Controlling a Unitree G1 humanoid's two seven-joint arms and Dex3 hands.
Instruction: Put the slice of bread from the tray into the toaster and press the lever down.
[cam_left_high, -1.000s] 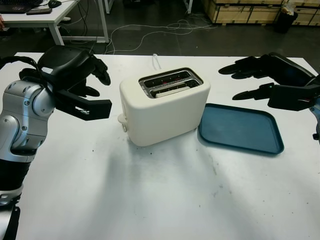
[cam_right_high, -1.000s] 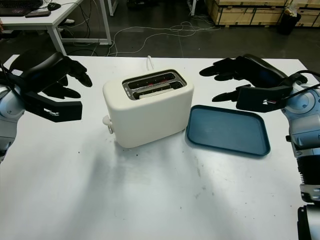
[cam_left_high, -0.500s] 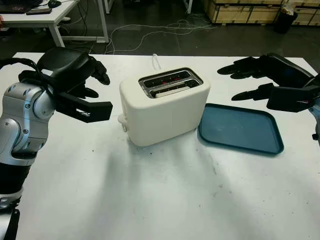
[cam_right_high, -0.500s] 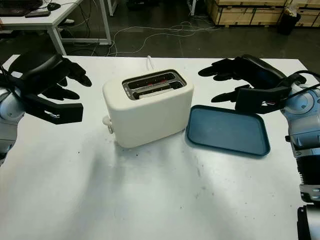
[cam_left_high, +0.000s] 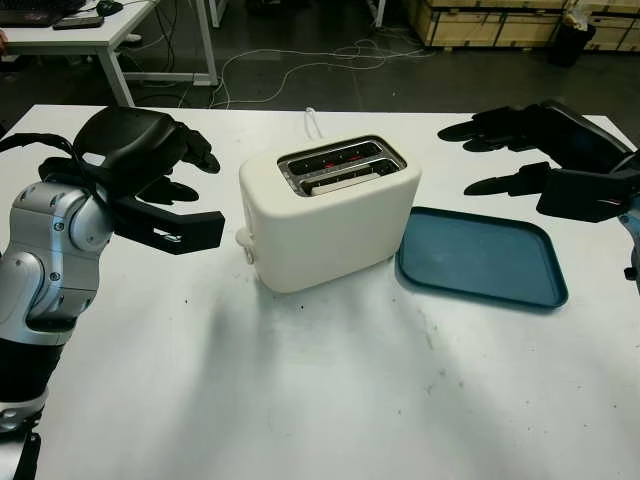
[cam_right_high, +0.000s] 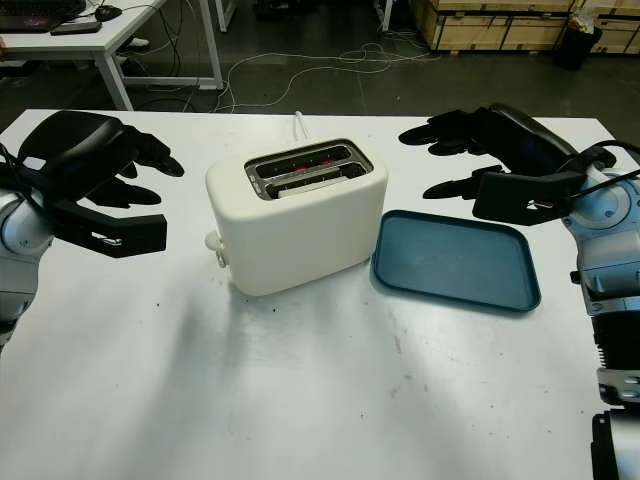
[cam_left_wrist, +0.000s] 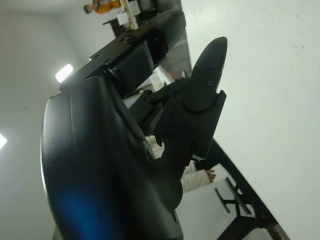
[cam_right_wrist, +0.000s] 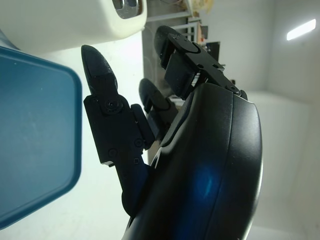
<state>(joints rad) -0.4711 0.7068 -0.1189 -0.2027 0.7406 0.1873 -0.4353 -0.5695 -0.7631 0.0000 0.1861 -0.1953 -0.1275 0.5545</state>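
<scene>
Bread seems already to sit in the near slot of the toaster (cam_left_high: 330, 210), a pale sliver between chrome rims; the blue tray (cam_left_high: 482, 256) just beside it lies bare. Judging by this, nothing remains: the lever (cam_left_high: 243, 240), a small cream knob low on the toaster's left end, is already pressed down. The left hand (cam_left_high: 165, 190), open and holding nothing, hovers left of it; a glancing push could slide the smooth, rounded plastic body across the white counter (cam_left_high: 320, 390). The right hand (cam_right_high: 480, 160), open too, hangs above the tray's far edge.
</scene>
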